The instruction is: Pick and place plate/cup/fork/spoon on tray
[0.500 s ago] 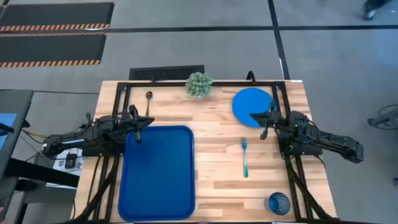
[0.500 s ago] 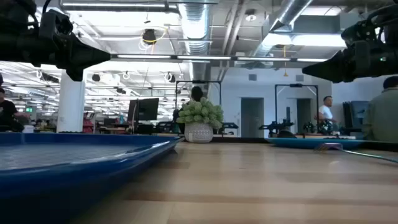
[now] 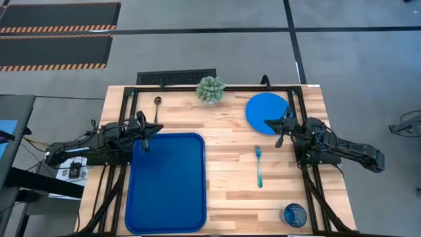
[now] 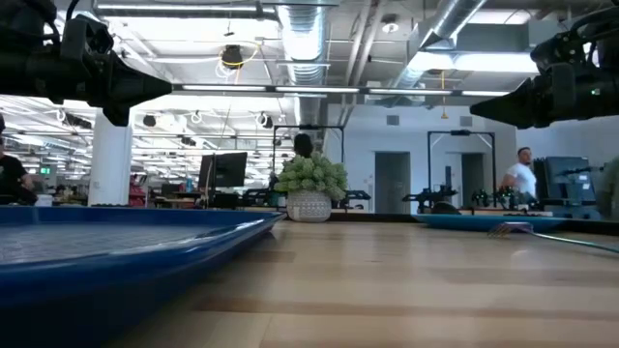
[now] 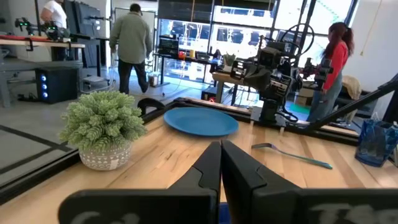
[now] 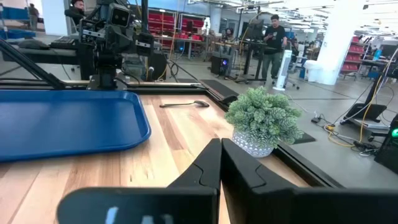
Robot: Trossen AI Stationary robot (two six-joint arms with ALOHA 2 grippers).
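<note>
The dark-blue tray (image 3: 166, 182) lies on the table's near left part. The bright-blue plate (image 3: 266, 112) lies flat at the far right. The teal-handled fork (image 3: 258, 166) lies right of the tray. The translucent blue cup (image 3: 295, 214) stands near the near right corner. The dark spoon (image 3: 157, 108) lies at the far left. My left gripper (image 3: 146, 133) is shut and empty above the tray's far edge. My right gripper (image 3: 280, 131) is shut and empty at the plate's near edge.
A small potted plant (image 3: 210, 89) stands at the table's far edge, between spoon and plate. A dark metal frame (image 3: 217, 87) runs along the table's far edge and sides. People walk in the room beyond the table.
</note>
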